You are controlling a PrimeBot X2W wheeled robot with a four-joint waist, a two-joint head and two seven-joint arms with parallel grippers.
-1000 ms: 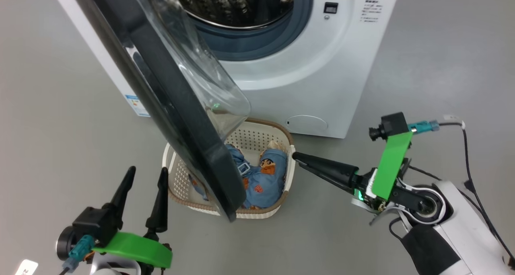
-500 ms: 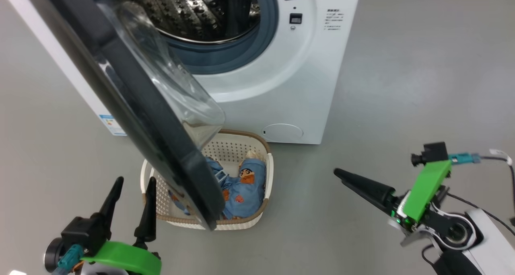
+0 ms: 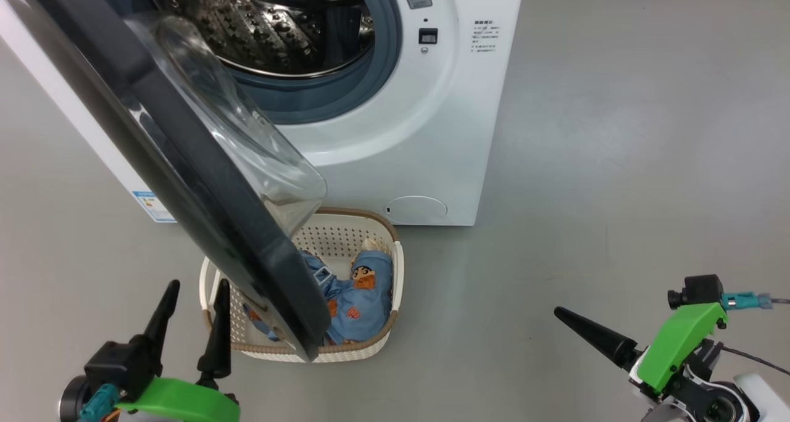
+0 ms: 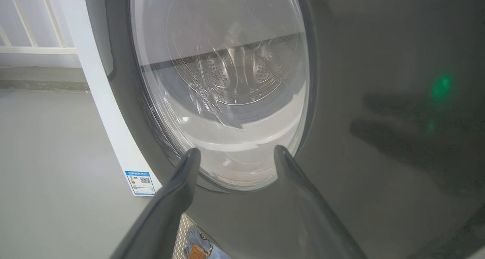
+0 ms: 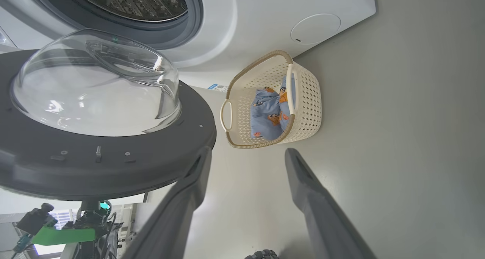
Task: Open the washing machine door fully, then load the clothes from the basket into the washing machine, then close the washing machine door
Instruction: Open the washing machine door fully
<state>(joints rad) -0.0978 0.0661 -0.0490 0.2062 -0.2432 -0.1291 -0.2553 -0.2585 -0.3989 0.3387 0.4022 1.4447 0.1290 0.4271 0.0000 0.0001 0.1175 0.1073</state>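
Nearest on the left, the left claw (image 3: 197,284) hangs with its two long dark fingers spread and nothing between them. It points away from the robot at the outer face of the large round door with the wide glossy black rim (image 3: 185,181). Nearest on the right, the right claw (image 3: 565,316) is also parted and empty, as its wrist view shows. It is low over the grey floor (image 3: 586,163) and aimed left and away.

The door stands edge-on between the two claws. Its long line runs from the hinge at the far left to its free edge at the near centre, and the bulging clear glass bowl (image 3: 234,138) faces right.

That free edge overhangs the left part of the cream-white perforated plastic basket with the brown woven-look rim (image 3: 364,215), which sits on the floor just in front of the machine. The small blue cartoon-printed clothes (image 3: 364,292) lie heaped in the basket, toward its right side.

The clothes therefore lie left of the right claw and a little farther off, with open floor between. From the left claw the door leaf screens them. I judge the right arm better placed, whether to push the inner face so the door swings further left or to reach into the basket.

Farthest stands the big white boxy washing machine (image 3: 432,132), its perforated steel drum (image 3: 271,27) open and seemingly bare.
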